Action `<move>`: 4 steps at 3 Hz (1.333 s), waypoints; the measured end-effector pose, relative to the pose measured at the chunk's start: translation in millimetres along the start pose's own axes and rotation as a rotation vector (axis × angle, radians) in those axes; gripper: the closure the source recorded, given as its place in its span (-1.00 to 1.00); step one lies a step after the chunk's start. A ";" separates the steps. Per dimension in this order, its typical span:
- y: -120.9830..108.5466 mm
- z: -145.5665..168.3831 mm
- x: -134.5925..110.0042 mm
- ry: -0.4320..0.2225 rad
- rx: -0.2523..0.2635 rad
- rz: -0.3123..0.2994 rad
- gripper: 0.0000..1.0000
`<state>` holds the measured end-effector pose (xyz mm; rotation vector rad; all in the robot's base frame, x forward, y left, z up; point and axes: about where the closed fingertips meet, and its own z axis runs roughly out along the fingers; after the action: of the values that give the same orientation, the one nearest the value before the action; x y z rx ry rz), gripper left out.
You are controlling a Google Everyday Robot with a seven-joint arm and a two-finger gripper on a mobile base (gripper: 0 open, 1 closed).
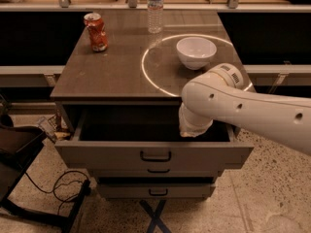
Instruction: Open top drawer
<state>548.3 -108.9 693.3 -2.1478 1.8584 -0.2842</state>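
The top drawer (112, 155) is pulled out from the cabinet, its grey front carrying a small black pull (155, 156) at centre and its dark inside showing. My white arm (228, 106) reaches in from the right and bends down over the drawer's right half. The gripper is hidden behind the arm's wrist (194, 125), down inside or just above the open drawer.
On the cabinet top (112, 67) stand a red soda can (96, 31), a clear water bottle (155, 8) and a white bowl (196, 52). Two lower drawers (154, 191) sit shut beneath. A black stand and cable (53, 188) lie on the floor at left.
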 end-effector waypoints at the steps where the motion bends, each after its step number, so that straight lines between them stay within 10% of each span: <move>1: -1.5 14.6 0.2 -0.018 -0.019 -0.001 1.00; 4: 34.8 9.5 3.9 -0.026 -0.185 0.066 1.00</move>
<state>519.6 -116.4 672.4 -2.1895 2.0069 -0.0712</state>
